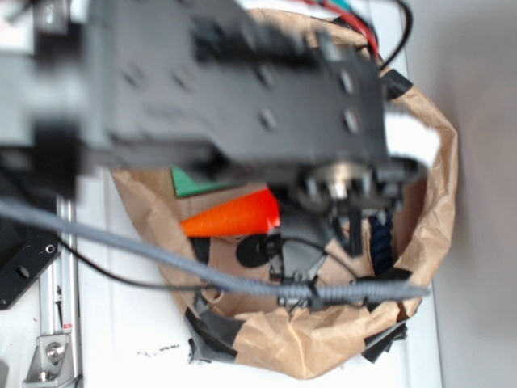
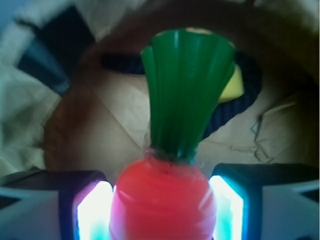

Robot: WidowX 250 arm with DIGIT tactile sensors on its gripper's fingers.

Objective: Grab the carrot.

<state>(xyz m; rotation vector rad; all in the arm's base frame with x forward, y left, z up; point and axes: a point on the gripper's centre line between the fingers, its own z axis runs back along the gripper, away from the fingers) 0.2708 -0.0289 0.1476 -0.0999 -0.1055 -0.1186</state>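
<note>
Wrist view: the hand (image 2: pixel 162 205) is closed narrow on the carrot (image 2: pixel 165 200), w/ both fingers (image 2: pixel 92 212) pressed against the orange body, one each side, no gap visible. Finger pads look lit white-cyan. The carrot's thick end sits right between them at the bottom of the frame; its green leafy top sticks out away from the camera, over the inside of a brown paper bag (image 2: pixel 100 120). Past the green top, a yellow thing w/ a dark edge (image 2: pixel 232 87) lies on the bag floor, partly hidden by the top; can't tell what it is.

Exterior view: the arm (image 1: pixel 234 81) is blurred and fills the upper frame, reaching over the bag, which sits on a white worktop (image 1: pixel 113 323). The hand itself is mostly hidden under the wrist hardware here, so its opening can't be judged from this angle. The carrot's orange cone shows below the arm, inside the bag, pointed tip toward frame left, wide end toward the hand; green top not visible here. A green block (image 1: pixel 190 182) lies just above the carrot's tip, partly under the arm. A grey sleeved cable (image 1: pixel 161 255) crosses the frame in front of the bag. The carrot is lifted off the bag floor.
</note>
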